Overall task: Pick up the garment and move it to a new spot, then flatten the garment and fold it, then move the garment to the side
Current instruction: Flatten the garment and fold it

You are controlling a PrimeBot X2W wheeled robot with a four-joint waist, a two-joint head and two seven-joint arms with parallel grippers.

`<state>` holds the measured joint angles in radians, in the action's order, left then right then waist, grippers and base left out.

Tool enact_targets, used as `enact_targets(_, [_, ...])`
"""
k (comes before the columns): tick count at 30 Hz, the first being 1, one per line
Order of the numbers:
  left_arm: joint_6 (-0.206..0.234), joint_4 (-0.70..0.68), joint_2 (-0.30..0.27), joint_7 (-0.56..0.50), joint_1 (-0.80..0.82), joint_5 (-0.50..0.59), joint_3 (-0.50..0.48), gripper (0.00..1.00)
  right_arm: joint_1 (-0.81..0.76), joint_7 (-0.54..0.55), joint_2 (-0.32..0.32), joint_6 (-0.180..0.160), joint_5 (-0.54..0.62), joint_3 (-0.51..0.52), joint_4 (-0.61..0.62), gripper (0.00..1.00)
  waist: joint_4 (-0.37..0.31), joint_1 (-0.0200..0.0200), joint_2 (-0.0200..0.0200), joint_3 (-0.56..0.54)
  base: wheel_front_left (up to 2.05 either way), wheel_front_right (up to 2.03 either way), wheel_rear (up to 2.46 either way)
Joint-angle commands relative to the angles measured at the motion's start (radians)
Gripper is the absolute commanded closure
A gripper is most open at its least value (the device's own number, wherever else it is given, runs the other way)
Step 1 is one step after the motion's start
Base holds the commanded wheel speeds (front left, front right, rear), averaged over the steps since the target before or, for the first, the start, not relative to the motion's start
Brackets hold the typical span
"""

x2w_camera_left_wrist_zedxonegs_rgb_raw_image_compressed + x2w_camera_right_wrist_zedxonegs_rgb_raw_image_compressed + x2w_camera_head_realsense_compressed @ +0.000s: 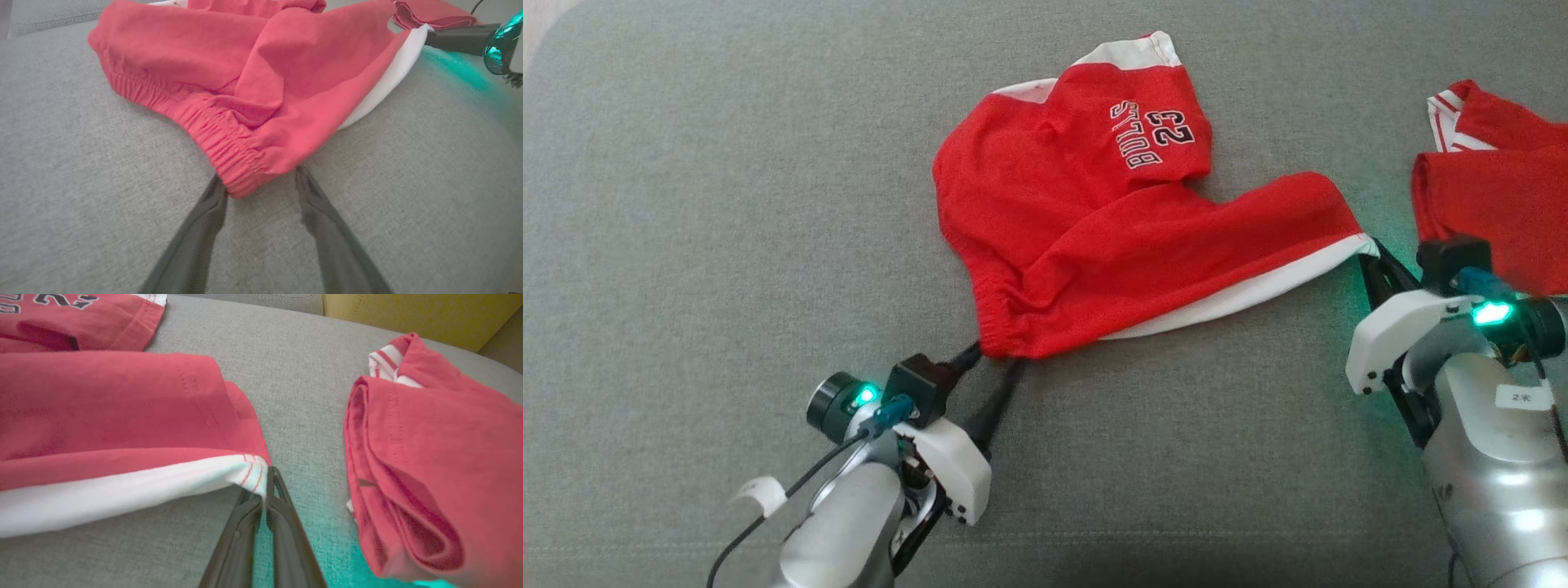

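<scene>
I count red garments, two: one pair of shorts (1094, 212) marked BULLS 23, one folded garment (1503, 196). My hands, two: left hand (998, 359), right hand (1374, 255). Grey cushion (727, 204) beneath, one.

I get soft, even daylight with faint shadows. Glow from a green status light (1492, 313) tints the grey cushion (335, 555) at 6 o'clock in my right wrist view. Wrist views bow at their edges, and the garment (245, 81) looks slightly smeared.

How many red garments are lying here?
2. The Bulls shorts lie in the middle, their white hem pinched by the right hand; a folded red garment sits at far right, partly out of frame.
</scene>
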<state>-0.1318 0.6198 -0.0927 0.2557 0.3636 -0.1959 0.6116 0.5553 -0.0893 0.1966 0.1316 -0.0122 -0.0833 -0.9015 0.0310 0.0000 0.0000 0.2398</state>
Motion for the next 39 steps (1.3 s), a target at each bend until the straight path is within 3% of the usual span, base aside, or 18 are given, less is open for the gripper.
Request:
enact_targets(1, [0.001, -0.025, -0.008, 0.006, 0.048, -0.012, -0.019, 0.71, 0.034, -0.017, -0.001, -0.001, -0.010, -0.024, 0.023, 1.00, 0.001, 0.0000, 0.0000, 0.000, 0.00, 0.00, 0.00])
enact_targets(2, [0.001, -0.025, -0.009, 0.006, 0.049, -0.015, -0.017, 1.00, 0.035, -0.018, -0.001, -0.001, -0.013, -0.027, 0.024, 1.00, 0.002, 0.0000, 0.0000, 0.000, 0.00, 0.00, 0.00])
enact_targets(13, [0.001, -0.092, -0.049, 0.006, 0.051, -0.042, -0.025, 1.00, 0.038, -0.060, 0.018, -0.001, -0.037, -0.061, 0.068, 1.00, 0.011, 0.0000, 0.0000, -0.038, 0.00, 0.00, 0.00])
enact_targets(25, [0.001, -0.275, -0.184, -0.015, 0.113, -0.147, -0.070, 1.00, 0.092, -0.083, 0.090, -0.001, -0.029, -0.136, 0.239, 1.00, -0.004, 0.0000, 0.0000, -0.168, 0.00, 0.00, 0.00])
enact_targets(32, [0.015, -0.509, -0.257, -0.150, 0.125, -0.208, -0.128, 1.00, 0.069, -0.021, 0.159, -0.001, -0.031, -0.151, 0.435, 1.00, -0.027, 0.0000, 0.0000, -0.259, 0.00, 0.00, 0.00])
enact_targets(39, [0.083, -0.816, -0.320, -0.375, 0.094, -0.305, -0.195, 1.00, -0.038, 0.148, 0.216, -0.001, -0.048, -0.088, 0.755, 1.00, -0.048, 0.0000, 0.0000, -0.298, 0.00, 0.00, 0.00])
